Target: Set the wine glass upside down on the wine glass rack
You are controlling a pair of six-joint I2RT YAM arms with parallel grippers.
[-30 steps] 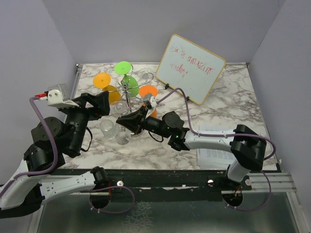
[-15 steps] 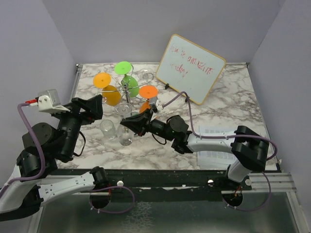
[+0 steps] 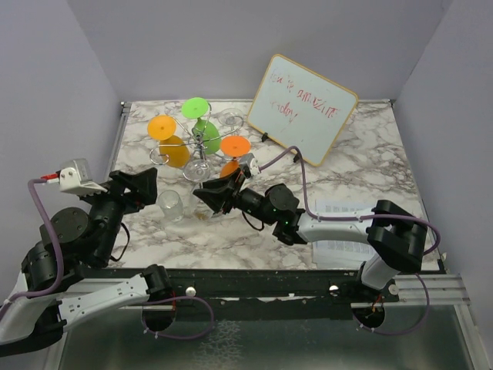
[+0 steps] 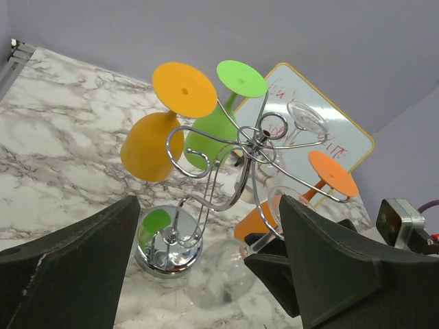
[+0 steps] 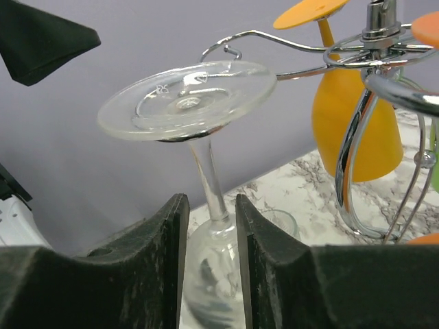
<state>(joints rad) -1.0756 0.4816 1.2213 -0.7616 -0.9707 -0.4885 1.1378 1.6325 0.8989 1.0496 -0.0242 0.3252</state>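
Note:
The wine glass rack (image 3: 202,143) is a silver wire stand on a chrome base (image 4: 168,250). My right gripper (image 3: 206,195) is opening around a clear wine glass, upside down. In the right wrist view the jaws (image 5: 209,226) stand close on either side where stem meets bowl. The glass's foot (image 5: 188,99) lies on top, against a curled wire arm. Its bowl (image 4: 219,274) hangs just right of the base. My left gripper (image 3: 148,186) is open and empty, left of the rack, its fingers wide apart in the left wrist view (image 4: 209,202).
Orange glasses (image 3: 163,128) (image 3: 235,145), a green glass (image 3: 196,106) and a clear one (image 3: 231,119) hang on the rack. Another clear glass (image 3: 171,204) stands on the marble table between the grippers. A whiteboard (image 3: 302,108) leans at the back right. A paper sheet (image 3: 339,228) lies front right.
My left arm has drawn back to the near left, away from the rack. The right gripper has shifted slightly with the clear glass, whose bowl no longer shows beside the standing glass.

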